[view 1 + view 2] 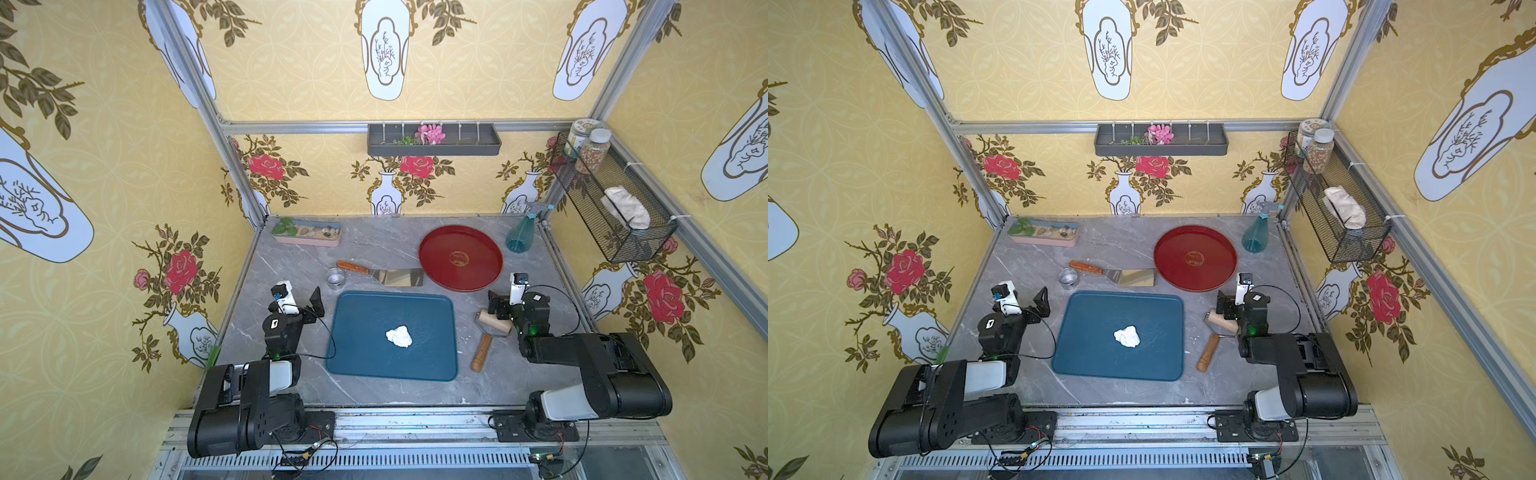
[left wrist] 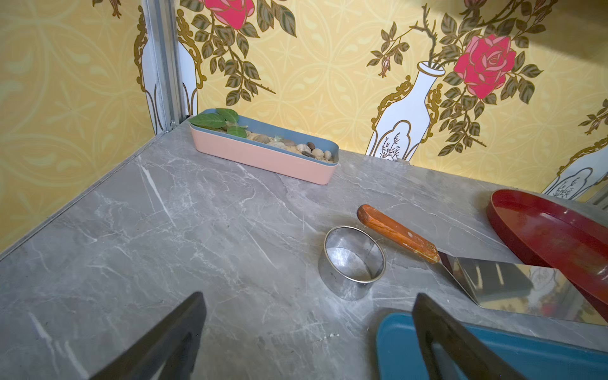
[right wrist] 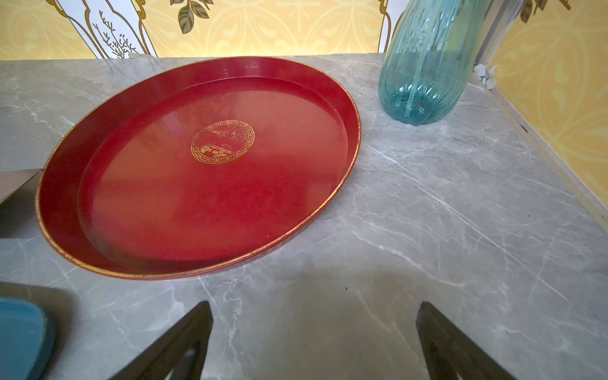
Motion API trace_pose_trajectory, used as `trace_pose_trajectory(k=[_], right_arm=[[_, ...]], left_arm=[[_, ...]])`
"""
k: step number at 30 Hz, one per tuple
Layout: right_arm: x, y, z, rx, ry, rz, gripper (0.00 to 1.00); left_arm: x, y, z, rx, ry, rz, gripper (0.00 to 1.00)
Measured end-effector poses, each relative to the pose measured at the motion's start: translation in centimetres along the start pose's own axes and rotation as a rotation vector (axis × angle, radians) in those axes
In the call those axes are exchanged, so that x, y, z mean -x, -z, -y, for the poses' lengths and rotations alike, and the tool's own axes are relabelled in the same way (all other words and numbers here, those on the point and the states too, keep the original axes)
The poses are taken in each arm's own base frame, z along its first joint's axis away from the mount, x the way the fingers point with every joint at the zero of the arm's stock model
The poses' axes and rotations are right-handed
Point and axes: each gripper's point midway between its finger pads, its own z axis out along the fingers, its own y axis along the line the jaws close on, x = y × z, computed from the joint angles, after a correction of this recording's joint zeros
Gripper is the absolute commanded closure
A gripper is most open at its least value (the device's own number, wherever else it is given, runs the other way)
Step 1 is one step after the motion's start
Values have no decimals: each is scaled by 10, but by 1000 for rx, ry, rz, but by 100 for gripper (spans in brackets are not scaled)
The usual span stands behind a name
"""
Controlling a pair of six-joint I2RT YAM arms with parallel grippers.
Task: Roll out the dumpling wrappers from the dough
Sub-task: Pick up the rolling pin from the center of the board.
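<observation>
in both top views your dough sits unrolled mid blue tray, roller idle at three o'clock; no wrappers yet. left wrist: left gripper gapes empty by the steel ring. right wrist: right gripper wide, empty, before the red plate.

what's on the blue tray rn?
Only one ragged white dough lump, near the middle of the blue tray. Nothing else lies on it. The patch of tray under the lump is covered, so that part cannot be seen.
</observation>
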Motion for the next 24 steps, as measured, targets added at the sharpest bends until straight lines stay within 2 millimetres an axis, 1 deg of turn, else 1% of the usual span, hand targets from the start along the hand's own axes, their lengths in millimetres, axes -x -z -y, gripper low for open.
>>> trace_pose_trajectory(k=[24], right_arm=[[0,0,-1,10,-1,0,3]], left_arm=[[0,0,0,0,-1,0,0]])
